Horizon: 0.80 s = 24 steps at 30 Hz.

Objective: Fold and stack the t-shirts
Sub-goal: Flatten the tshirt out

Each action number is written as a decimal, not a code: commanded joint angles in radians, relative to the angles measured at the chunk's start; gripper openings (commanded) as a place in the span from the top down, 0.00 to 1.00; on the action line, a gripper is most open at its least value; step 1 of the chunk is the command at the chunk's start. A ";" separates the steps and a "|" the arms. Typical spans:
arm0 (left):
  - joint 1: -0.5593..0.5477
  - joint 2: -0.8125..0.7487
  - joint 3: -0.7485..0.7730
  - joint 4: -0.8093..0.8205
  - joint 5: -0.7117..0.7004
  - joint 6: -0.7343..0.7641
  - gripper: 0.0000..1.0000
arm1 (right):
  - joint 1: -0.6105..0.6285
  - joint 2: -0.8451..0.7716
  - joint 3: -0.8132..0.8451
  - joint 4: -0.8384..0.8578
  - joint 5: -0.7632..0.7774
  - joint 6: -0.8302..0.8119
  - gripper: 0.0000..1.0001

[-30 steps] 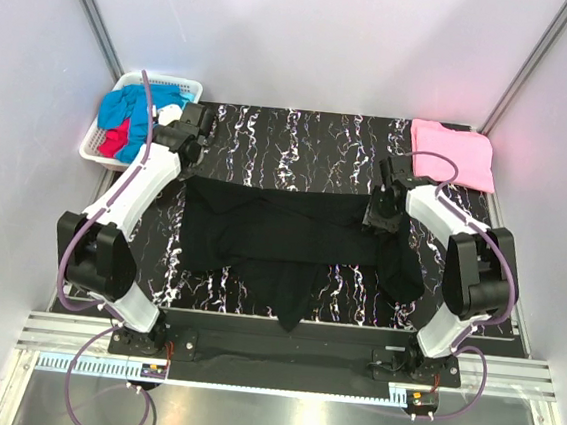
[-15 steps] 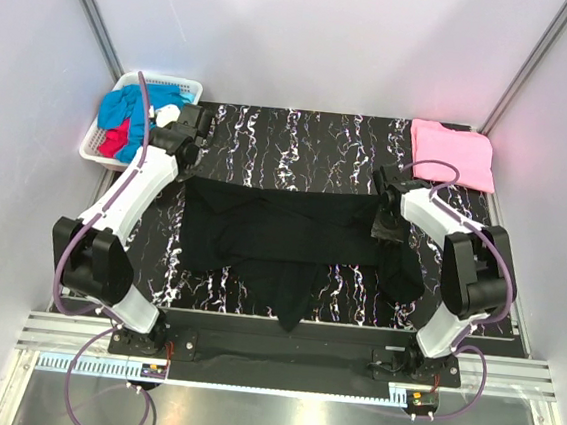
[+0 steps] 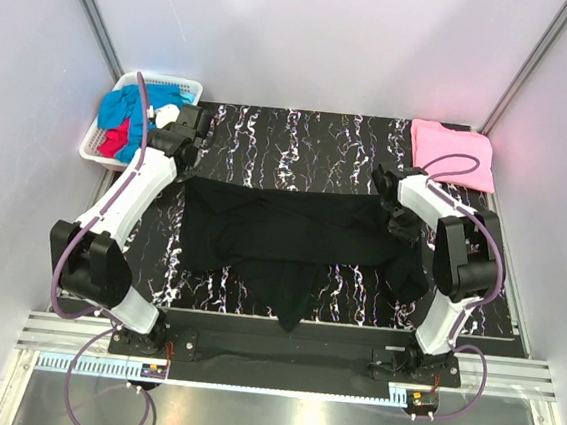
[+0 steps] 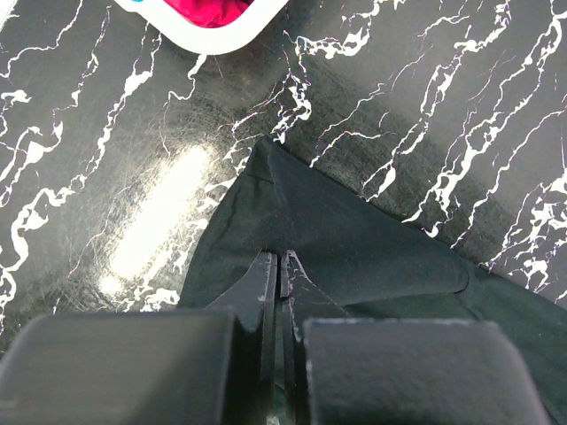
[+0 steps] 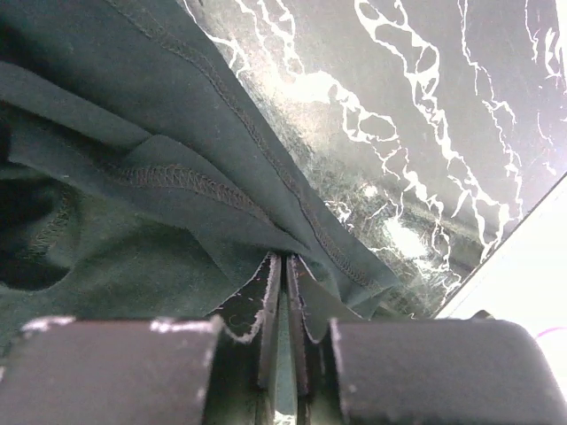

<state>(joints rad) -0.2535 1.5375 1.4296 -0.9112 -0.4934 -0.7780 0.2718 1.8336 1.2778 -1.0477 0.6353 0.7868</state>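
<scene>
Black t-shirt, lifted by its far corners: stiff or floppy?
Likely floppy: the black t-shirt lies wrinkled, bunching at the right pincer. Held there and at the left pincer, its middle would probably sag. Flat folds suggest thin, light cloth.

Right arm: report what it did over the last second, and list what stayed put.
The right arm's fingers shifted a little to the right and closed on the right edge of the black t-shirt, taking hold of it. The left arm's fingers stayed shut on the shirt's far-left corner. The pink t-shirt and the basket did not move.
</scene>
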 commanded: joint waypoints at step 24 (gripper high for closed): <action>-0.001 -0.065 -0.001 0.017 -0.020 0.033 1.00 | 0.004 -0.139 -0.113 0.420 -0.413 -0.259 0.69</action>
<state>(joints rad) -0.2535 1.5246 1.4292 -0.9119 -0.4938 -0.7578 0.2729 1.6928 1.1709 -0.6987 0.2481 0.5468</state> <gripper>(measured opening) 0.015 0.315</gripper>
